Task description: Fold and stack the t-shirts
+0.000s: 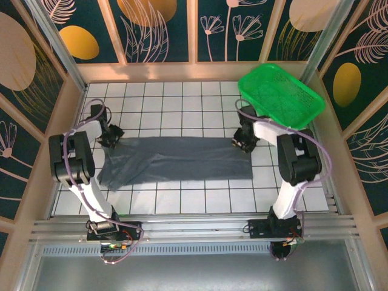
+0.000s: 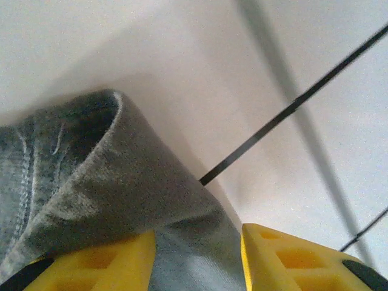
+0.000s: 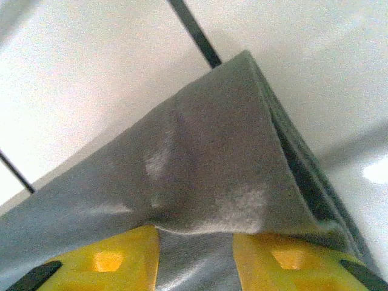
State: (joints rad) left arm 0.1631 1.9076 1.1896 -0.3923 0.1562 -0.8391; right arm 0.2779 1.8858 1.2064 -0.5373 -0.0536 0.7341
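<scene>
- One t-shirt [image 1: 182, 160], dark slate grey, lies on the white tiled counter [image 1: 182, 103] as a long band running left to right across the middle.
- Its left end flares wider toward the near edge. Its right end is cut square. Soft creases run along its length.
- The left gripper [image 1: 112, 138] sits at the band's far left corner, low over the tiles.
- From the left wrist camera we see cloth bunched between the yellow fingers [image 2: 291, 257]. A rolled fold with a stitched hem rises off the tile, and we read the gripper as not yet clamped on the t-shirt.
- A dark grout line [image 2: 291, 106] runs diagonally behind that fold.
- The right gripper [image 1: 245, 144] sits at the far right corner of the band.
- From the right wrist camera, cloth fills the gap between the yellow fingers [image 3: 109, 260] and drapes over both. The corner tents up off the tile, with layered edges showing on its right side. We read this gripper as opening around the t-shirt.
- A bright green mesh basket [image 1: 279, 97] rests tilted at the far right corner, above the right arm [image 1: 294, 160] and clear of the cloth.
- The left arm [image 1: 76, 160] bends over the left end of the t-shirt.
</scene>
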